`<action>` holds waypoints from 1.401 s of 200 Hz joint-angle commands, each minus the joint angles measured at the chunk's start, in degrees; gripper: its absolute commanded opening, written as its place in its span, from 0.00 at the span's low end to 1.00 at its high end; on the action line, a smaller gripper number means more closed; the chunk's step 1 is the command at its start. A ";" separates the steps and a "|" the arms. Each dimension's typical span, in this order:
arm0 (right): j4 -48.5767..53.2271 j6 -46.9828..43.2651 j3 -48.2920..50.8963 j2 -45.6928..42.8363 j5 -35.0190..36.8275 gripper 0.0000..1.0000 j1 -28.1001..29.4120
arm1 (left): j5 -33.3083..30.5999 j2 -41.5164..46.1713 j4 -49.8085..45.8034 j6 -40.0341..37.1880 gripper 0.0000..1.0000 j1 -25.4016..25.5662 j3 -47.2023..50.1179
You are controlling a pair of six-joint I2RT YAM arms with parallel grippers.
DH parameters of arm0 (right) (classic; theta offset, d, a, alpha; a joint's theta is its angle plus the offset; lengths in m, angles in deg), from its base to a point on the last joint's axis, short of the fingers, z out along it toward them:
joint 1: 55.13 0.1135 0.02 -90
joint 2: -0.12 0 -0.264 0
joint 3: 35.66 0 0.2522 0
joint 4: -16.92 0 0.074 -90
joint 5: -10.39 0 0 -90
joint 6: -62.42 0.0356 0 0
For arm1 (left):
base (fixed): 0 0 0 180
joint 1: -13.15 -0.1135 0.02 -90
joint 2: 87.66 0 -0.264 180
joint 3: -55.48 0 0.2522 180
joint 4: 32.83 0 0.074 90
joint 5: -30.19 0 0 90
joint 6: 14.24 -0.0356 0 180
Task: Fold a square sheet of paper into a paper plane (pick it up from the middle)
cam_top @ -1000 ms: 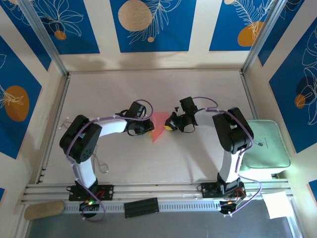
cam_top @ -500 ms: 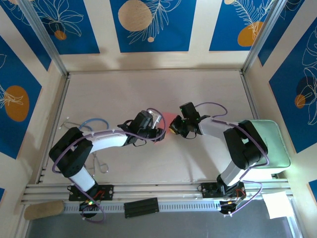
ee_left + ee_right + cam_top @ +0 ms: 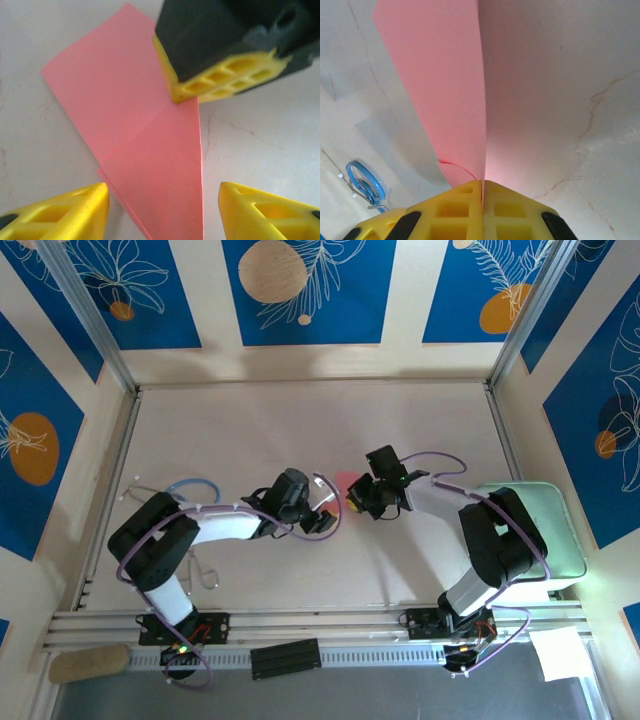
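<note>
1. We find the left end effector [image 3: 324, 523] with its jaws standing wide and nothing held between them.
2. In the left wrist view, its fingers [image 3: 75, 210] flank the narrow end of the paper [image 3: 145, 150].
3. We find the right end effector [image 3: 353, 498] closed tight, pinching one edge of the paper between its yellow fingers.
4. The pink paper, folded with a visible crease, sits near the middle of the counter [image 3: 250, 430], between both end effectors.
</note>
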 commanded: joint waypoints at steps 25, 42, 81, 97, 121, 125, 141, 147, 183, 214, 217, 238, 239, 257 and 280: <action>3.35 1.30 -2.37 0.29 -1.28 0.03 -0.42 | 1.07 -2.70 0.55 -7.32 0.56 0.90 -0.91; 3.39 1.39 -2.49 0.64 -1.70 0.03 -0.43 | 0.88 -3.22 1.35 -7.41 0.55 1.07 -0.96; 3.86 1.48 -3.05 1.51 -2.82 0.04 -0.45 | -1.15 -4.72 2.60 -7.73 0.50 1.36 -1.35; 4.60 1.64 -3.63 2.11 -3.19 0.04 -0.37 | -1.76 -5.17 2.90 -7.43 0.47 1.38 -1.82; 4.93 1.83 -3.94 2.89 -3.72 0.04 -0.30 | -2.20 -5.53 3.34 -6.99 0.41 1.44 -2.18; 5.00 1.80 -3.96 2.97 -3.82 0.05 -0.32 | -2.20 -5.61 3.46 -6.88 0.41 1.42 -2.22; 5.14 1.82 -4.13 3.33 -3.93 0.05 -0.21 | -2.13 -5.75 3.67 -6.55 0.39 1.49 -2.30; 5.19 1.81 -4.21 3.45 -4.05 0.05 -0.22 | -2.08 -5.84 3.69 -6.39 0.39 1.47 -2.32; 5.45 1.58 -4.57 4.16 -4.44 0.06 -0.18 | -1.36 -5.82 3.77 -5.76 0.39 1.47 -2.50; 5.63 1.44 -4.88 4.65 -4.73 0.06 -0.08 | -0.73 -5.93 3.65 -5.70 0.39 1.43 -2.55; 5.69 1.43 -4.98 4.69 -4.76 0.07 -0.05 | -0.71 -5.91 3.68 -5.68 0.39 1.42 -2.55; 6.00 1.38 -5.27 5.09 -4.96 0.08 -0.06 | -0.42 -5.99 3.49 -5.58 0.38 1.50 -2.52; 5.99 1.38 -5.27 5.11 -5.01 0.08 -0.07 | -0.39 -5.98 3.50 -5.57 0.38 1.51 -2.51; 6.07 1.29 -5.46 5.48 -5.45 0.09 0.02 | -0.45 -6.31 3.34 -5.54 0.35 1.43 -2.56; 5.98 1.20 -5.63 5.66 -5.85 0.12 -0.07 | -0.26 -6.74 3.24 -5.39 0.30 1.47 -2.52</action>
